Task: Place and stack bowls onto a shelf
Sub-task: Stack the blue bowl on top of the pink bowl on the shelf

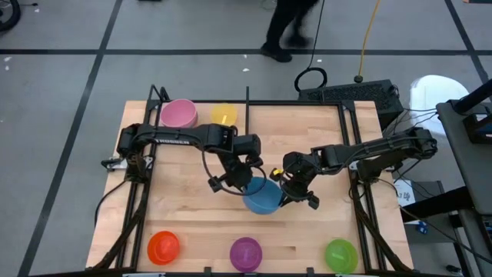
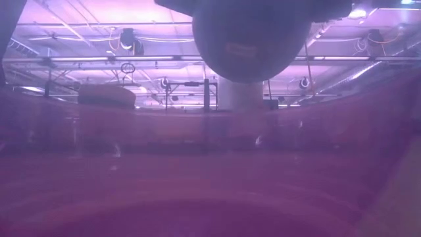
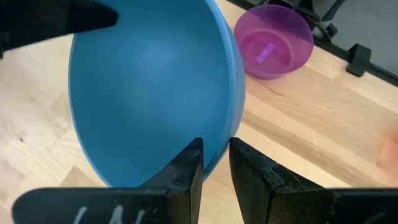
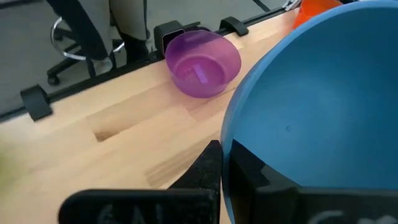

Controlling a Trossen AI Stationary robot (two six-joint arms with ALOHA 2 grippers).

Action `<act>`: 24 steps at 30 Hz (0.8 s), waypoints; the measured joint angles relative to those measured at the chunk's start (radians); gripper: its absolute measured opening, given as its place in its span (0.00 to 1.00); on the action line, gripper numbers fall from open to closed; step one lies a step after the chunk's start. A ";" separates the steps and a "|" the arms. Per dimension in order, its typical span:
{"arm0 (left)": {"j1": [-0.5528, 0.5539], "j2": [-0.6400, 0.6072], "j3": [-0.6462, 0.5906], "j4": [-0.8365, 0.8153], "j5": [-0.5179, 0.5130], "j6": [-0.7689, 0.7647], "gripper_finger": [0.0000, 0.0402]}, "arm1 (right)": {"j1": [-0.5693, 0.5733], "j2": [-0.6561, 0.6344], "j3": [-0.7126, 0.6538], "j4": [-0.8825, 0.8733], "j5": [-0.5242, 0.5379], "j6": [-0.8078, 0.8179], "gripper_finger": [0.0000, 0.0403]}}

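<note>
A blue bowl (image 1: 263, 197) hangs over the middle of the table, between both grippers. My left gripper (image 1: 233, 181) is at its left far side and my right gripper (image 1: 297, 192) at its right side; only the right one is shut on its rim. A pink bowl (image 1: 178, 114) and a yellow bowl (image 1: 224, 115) stand at the table's far edge, by the shelf's black rods and upright divider (image 1: 247, 96). Orange (image 1: 164, 246), purple (image 1: 246, 252) and green (image 1: 340, 255) bowls stand along the near edge. My left gripper (image 3: 216, 168) is part open around the blue bowl's rim (image 3: 222, 148), one finger inside the bowl and one outside. It comes from the table's left and far side, slanting down. The bowl is tilted and appears lifted off the table. My right gripper (image 4: 229, 174) pinches the opposite part of the rim (image 4: 225, 134), one finger inside and one outside. It comes from the table's right side.
The purple bowl (image 3: 273, 40) stands near the table's front edge, in front of the held bowl. Purple fills most of the low view (image 2: 210, 184). Bare wood lies around the blue bowl. A person's legs (image 1: 288, 31) show on the floor beyond the far edge.
</note>
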 joint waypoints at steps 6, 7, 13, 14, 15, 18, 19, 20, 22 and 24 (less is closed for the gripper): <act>-0.001 0.000 0.000 -0.005 0.000 -0.001 0.20 | 0.000 0.000 0.000 -0.003 0.001 0.014 0.00; -0.001 0.000 0.000 -0.005 0.000 -0.011 0.20 | 0.000 0.000 0.000 -0.003 0.001 0.019 0.00; -0.001 0.000 0.000 -0.005 0.000 -0.032 0.19 | -0.004 0.000 0.000 -0.010 -0.002 0.029 0.00; -0.001 0.000 0.000 -0.005 0.000 -0.025 0.18 | -0.004 0.000 0.000 -0.010 -0.002 0.029 0.00; -0.001 0.000 0.000 -0.005 0.001 -0.021 0.16 | -0.004 0.000 0.000 -0.010 -0.002 0.029 0.00; -0.001 0.000 0.000 -0.010 0.008 -0.010 0.07 | -0.004 0.000 0.000 -0.011 -0.005 0.028 0.00; -0.003 0.000 0.000 -0.013 0.010 -0.008 0.04 | -0.004 0.000 0.000 -0.012 -0.005 0.026 0.00; -0.005 0.000 0.000 -0.013 0.013 -0.009 0.03 | -0.004 0.000 0.000 -0.012 -0.006 0.026 0.00; -0.005 0.000 0.000 -0.013 0.015 -0.011 0.03 | -0.004 0.000 0.000 -0.012 -0.006 0.025 0.00; -0.004 0.000 0.000 -0.013 0.012 -0.016 0.04 | -0.004 0.000 0.000 -0.013 -0.006 0.025 0.00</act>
